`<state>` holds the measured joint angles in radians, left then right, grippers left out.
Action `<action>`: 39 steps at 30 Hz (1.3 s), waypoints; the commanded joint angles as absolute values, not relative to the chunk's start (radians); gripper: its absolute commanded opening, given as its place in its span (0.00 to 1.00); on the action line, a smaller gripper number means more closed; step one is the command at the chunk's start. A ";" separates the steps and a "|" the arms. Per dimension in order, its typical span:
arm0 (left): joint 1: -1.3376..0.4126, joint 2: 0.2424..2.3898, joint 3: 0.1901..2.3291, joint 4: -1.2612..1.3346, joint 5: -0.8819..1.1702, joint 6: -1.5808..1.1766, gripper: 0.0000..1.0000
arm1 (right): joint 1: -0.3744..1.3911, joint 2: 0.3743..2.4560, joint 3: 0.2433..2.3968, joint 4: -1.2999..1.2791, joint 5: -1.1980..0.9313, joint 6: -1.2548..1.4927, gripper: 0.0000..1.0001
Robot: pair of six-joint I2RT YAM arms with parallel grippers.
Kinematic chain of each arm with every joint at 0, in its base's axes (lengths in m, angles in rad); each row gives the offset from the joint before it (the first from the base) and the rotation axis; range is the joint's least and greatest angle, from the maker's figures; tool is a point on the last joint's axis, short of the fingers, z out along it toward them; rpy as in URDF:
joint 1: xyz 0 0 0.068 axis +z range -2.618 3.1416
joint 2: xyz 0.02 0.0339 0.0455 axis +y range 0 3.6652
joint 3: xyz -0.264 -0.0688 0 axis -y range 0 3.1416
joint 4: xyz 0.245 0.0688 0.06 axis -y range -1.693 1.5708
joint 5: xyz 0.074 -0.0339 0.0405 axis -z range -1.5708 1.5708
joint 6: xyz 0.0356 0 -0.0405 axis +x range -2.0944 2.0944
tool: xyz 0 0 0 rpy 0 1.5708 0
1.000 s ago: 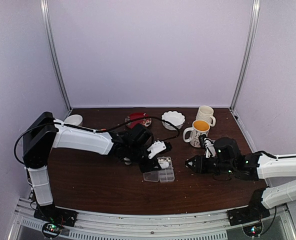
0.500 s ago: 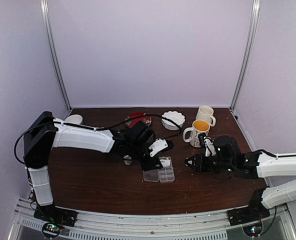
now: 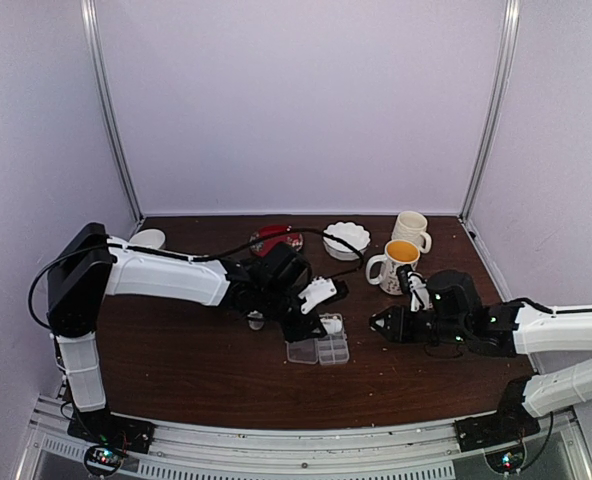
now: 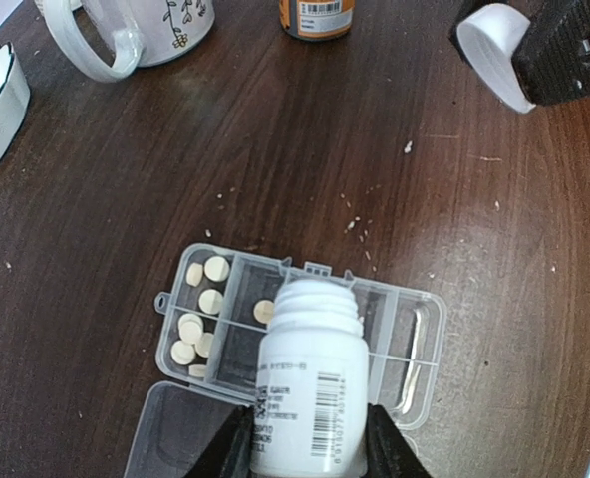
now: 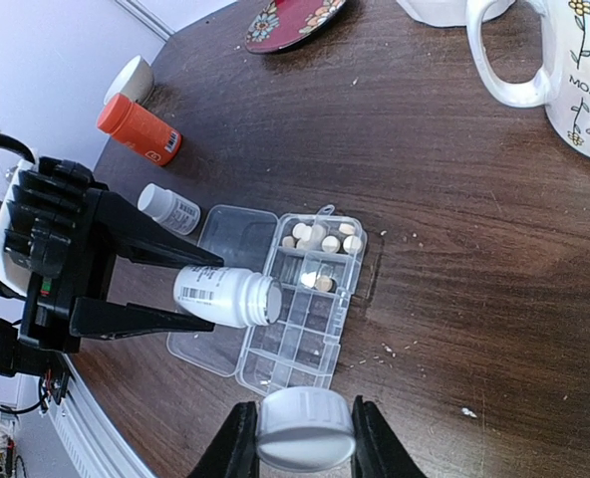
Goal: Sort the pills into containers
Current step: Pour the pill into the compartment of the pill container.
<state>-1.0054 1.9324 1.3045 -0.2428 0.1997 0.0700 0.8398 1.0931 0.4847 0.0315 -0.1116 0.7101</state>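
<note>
The clear pill box (image 4: 430,329) lies open on the brown table, its lid (image 4: 180,428) folded out flat. It also shows in the right wrist view (image 5: 305,329) and the top view (image 3: 321,350). Several round cream pills (image 4: 215,269) fill its end cells, also seen in the right wrist view (image 5: 320,239). One pill (image 4: 263,311) lies in the adjoining cell. My left gripper (image 4: 307,446) is shut on an uncapped white bottle (image 4: 310,368), tipped on its side with its mouth over the box's middle cells (image 5: 225,296). My right gripper (image 5: 305,440) is shut on the white cap (image 5: 305,423), to the right of the box.
An orange bottle (image 5: 141,129) and a small white bottle (image 5: 170,207) lie left of the box. Two mugs (image 3: 396,262) (image 3: 411,230), a white bowl (image 3: 346,238), a red plate (image 3: 276,238) and a small bowl (image 3: 148,239) stand at the back. Pale crumbs (image 4: 355,224) dot the wood.
My left gripper with the bottle has shifted slightly up and away over the box. The right arm has barely moved.
</note>
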 commanded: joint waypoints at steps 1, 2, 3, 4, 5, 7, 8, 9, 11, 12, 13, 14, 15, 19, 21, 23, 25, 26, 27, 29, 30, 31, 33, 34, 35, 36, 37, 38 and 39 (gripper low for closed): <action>-1.013 1.965 1.359 -0.253 0.207 0.077 0.00 | 0.833 1.080 0.495 0.033 -0.103 0.711 0.00; -1.017 1.960 1.364 -0.266 0.224 0.073 0.00 | 0.833 1.080 0.499 0.027 -0.110 0.711 0.00; -1.022 1.947 1.348 -0.246 0.228 0.071 0.00 | 0.833 1.080 0.501 0.024 -0.112 0.710 0.00; -1.023 1.938 1.328 -0.215 0.227 0.071 0.00 | 0.833 1.080 0.499 0.025 -0.109 0.710 0.00; -1.023 1.938 1.315 -0.194 0.213 0.071 0.00 | 0.833 1.080 0.497 0.027 -0.105 0.710 0.00; -1.023 1.963 1.349 -0.253 0.171 0.083 0.00 | 0.831 1.081 0.497 0.031 -0.105 0.710 0.00; -1.023 1.967 1.380 -0.298 0.164 0.083 0.00 | 0.831 1.081 0.501 0.025 -0.111 0.710 0.00; -1.025 1.953 1.380 -0.305 0.163 0.082 0.00 | 0.830 1.080 0.506 0.016 -0.114 0.711 0.00; -1.027 1.914 1.330 -0.246 0.156 0.082 0.00 | 0.830 1.072 0.500 0.018 -0.111 0.714 0.00; -1.025 1.905 1.304 -0.209 0.144 0.084 0.00 | 0.830 1.069 0.494 0.024 -0.106 0.715 0.00; -1.020 1.921 1.291 -0.193 0.137 0.090 0.00 | 0.830 1.068 0.490 0.031 -0.103 0.715 0.00; -1.014 1.943 1.303 -0.215 0.144 0.092 0.00 | 0.829 1.068 0.489 0.032 -0.103 0.715 0.00; -1.011 1.963 1.341 -0.270 0.154 0.092 0.00 | 0.828 1.069 0.492 0.029 -0.105 0.717 0.00; -1.014 1.936 1.320 -0.246 0.184 0.082 0.00 | 0.828 1.065 0.493 0.022 -0.106 0.715 0.00; -1.013 1.948 1.318 -0.228 0.168 0.085 0.00 | 0.827 1.068 0.492 0.027 -0.103 0.713 0.00; -1.014 1.958 1.369 -0.314 0.184 0.085 0.00 | 0.825 1.076 0.501 0.022 -0.114 0.712 0.00; -1.020 1.925 1.348 -0.285 0.191 0.083 0.00 | 0.825 1.080 0.508 0.015 -0.115 0.711 0.00; -1.020 1.912 1.321 -0.252 0.180 0.082 0.00 | 0.825 1.081 0.507 0.021 -0.114 0.710 0.00; -1.020 1.908 1.298 -0.219 0.159 0.082 0.00 | 0.825 1.084 0.506 0.025 -0.112 0.707 0.00; -1.013 1.953 1.300 -0.220 0.132 0.089 0.00 | 0.824 1.093 0.512 0.025 -0.115 0.706 0.00; -1.011 1.975 1.329 -0.267 0.141 0.091 0.00 | 0.824 1.096 0.518 0.022 -0.120 0.705 0.00; -1.013 1.979 1.348 -0.289 0.153 0.086 0.00 | 0.824 1.098 0.523 0.017 -0.123 0.704 0.00; -1.022 1.947 1.318 -0.253 0.167 0.075 0.00 | 0.824 1.096 0.527 0.012 -0.123 0.702 0.00; -1.023 1.934 1.291 -0.217 0.165 0.070 0.00 | 0.824 1.094 0.526 0.012 -0.120 0.701 0.00; -1.023 1.931 1.277 -0.184 0.153 0.066 0.00 | 0.824 1.093 0.526 0.011 -0.115 0.699 0.00; -1.021 1.938 1.286 -0.187 0.150 0.066 0.00 | 0.824 1.093 0.528 0.010 -0.115 0.697 0.00; -1.020 1.944 1.315 -0.232 0.155 0.069 0.00 | 0.822 1.095 0.533 0.008 -0.116 0.695 0.00; -1.021 1.942 1.331 -0.262 0.168 0.068 0.00 | 0.822 1.097 0.539 0.007 -0.120 0.691 0.00; -1.024 1.933 1.329 -0.259 0.177 0.068 0.00 | 0.822 1.097 0.544 -0.018 -0.120 0.689 0.00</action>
<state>-1.0183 1.9556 1.3003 -0.2646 0.1577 0.0765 0.8288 1.0931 0.5056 0.0113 -0.1158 0.7055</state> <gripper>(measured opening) 0.318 0.277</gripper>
